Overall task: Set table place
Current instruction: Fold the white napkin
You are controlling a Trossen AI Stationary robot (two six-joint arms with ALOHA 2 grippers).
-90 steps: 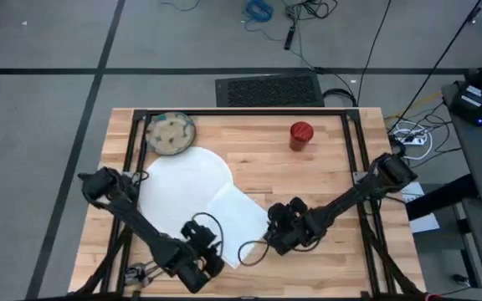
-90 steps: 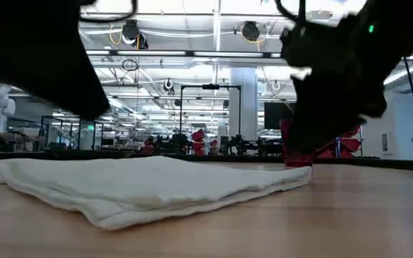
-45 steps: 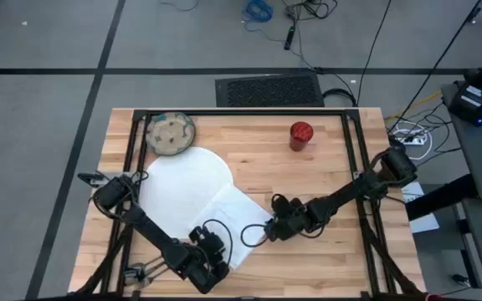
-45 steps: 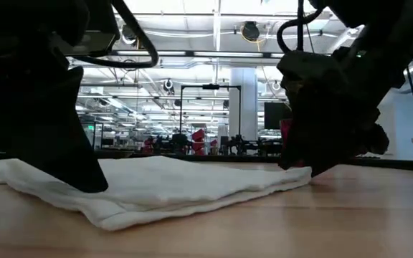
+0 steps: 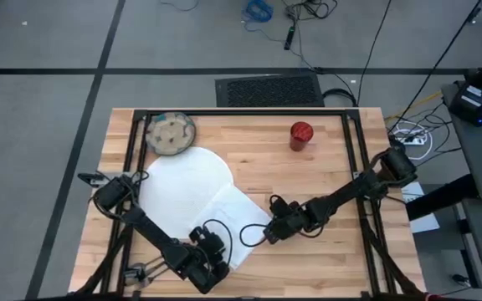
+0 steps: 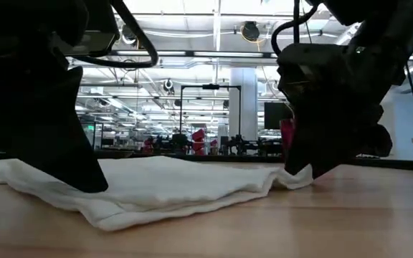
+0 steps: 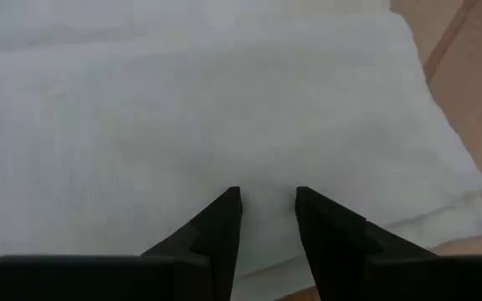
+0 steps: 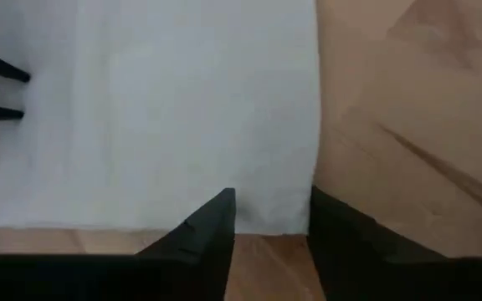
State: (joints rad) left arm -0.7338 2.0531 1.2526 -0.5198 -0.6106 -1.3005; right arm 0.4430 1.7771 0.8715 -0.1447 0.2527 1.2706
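High view shows one white napkin lying flat on the table, one corner overlapping the edge of the single large white placemat. Both grippers are down at this napkin. The left gripper is at the napkin's near corner; in the left wrist view its two fingers stand slightly apart, tips pressed onto the folded cloth, with nothing clamped between them. The right gripper is at the napkin's opposite side edge; in the right wrist view its two fingers are spread apart, straddling the cloth's edge where it meets bare wood, and two thin dark tips that seem to belong to the other arm show at the cloth's far side.

In the low view the napkin lies in a shallow mound between the two dark arms, its end beneath the right gripper lifted a little off the wood.

Beyond the left gripper, past the placemat, sits one speckled bowl at the table's far corner, just beside the placemat's edge. Beyond the right gripper, well apart from the napkin, stands one red cup near the far edge. Some cutlery seems to lie close beside the left gripper at the table's near edge, too small to count.
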